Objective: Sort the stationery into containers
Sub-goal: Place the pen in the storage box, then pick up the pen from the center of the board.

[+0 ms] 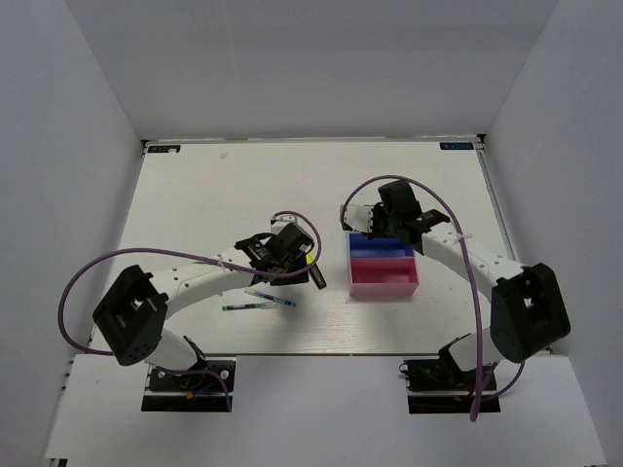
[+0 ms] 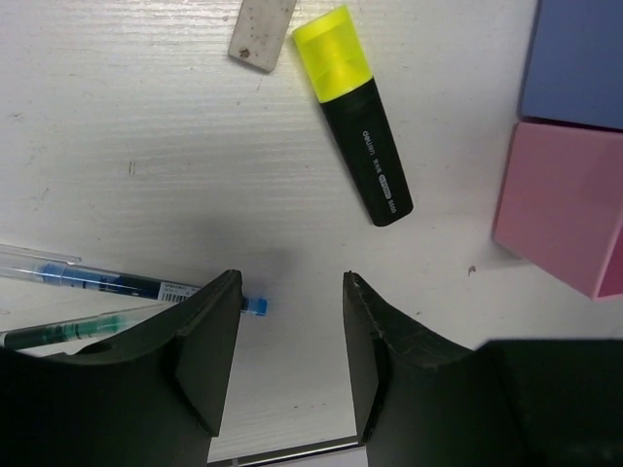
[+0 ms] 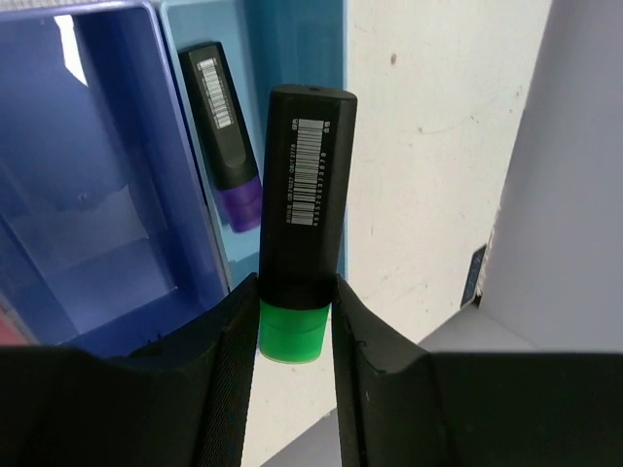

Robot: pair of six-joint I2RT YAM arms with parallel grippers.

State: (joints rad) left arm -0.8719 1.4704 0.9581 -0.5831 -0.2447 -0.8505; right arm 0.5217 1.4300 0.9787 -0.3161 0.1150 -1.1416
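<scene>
My right gripper (image 3: 292,292) is shut on a black highlighter with a green cap (image 3: 302,204) and holds it over the outer wall of the light blue tray (image 3: 297,49). A black highlighter with a purple cap (image 3: 226,146) lies in that tray, and the dark blue tray (image 3: 78,195) is beside it. My left gripper (image 2: 290,292) is open and empty above bare table. Ahead of it lie the yellow-cap highlighter (image 2: 355,117) and a small greyish eraser (image 2: 263,34). Two thin pens, one blue (image 2: 97,280) and one green (image 2: 68,329), lie to its left.
In the top view the joined trays stand right of centre, the pink one (image 1: 383,277) nearest, with the right gripper (image 1: 387,222) over their far end. The left gripper (image 1: 289,255) is mid-table; the pens (image 1: 268,298) lie just in front of it. White walls enclose the table.
</scene>
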